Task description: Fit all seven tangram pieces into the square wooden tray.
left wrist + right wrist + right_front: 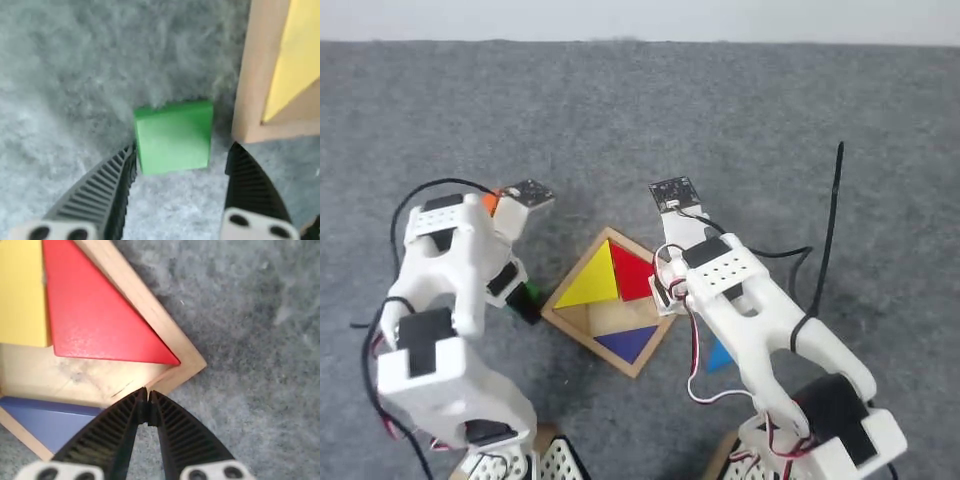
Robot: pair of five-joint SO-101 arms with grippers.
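High view, looking down: the square wooden tray [565, 313] sits turned like a diamond around the middle of the grey felt table [770, 120], between the two arms. Inside it a yellow triangle [590, 281] and a red triangle [631, 271] lie side by side in the half towards the table's far edge. A blue triangle [626, 343] fills the corner nearest the arms' bases, and bare wood shows between them.

The left gripper [182, 150] is down on the table just outside the tray's left corner. Its jaws stand apart, with the green square [172, 137] lying flat between them. One of its fingers [100, 190] is at the square's corner, though I can't quite tell whether it touches.

The right gripper [147, 392] hangs over the tray's right corner, its jaws pressed together with nothing between them. A light blue piece [718, 355] lies on the table under the right arm, outside the tray. Something orange [490, 202] peeks out by the left arm's far side; it may be another piece.
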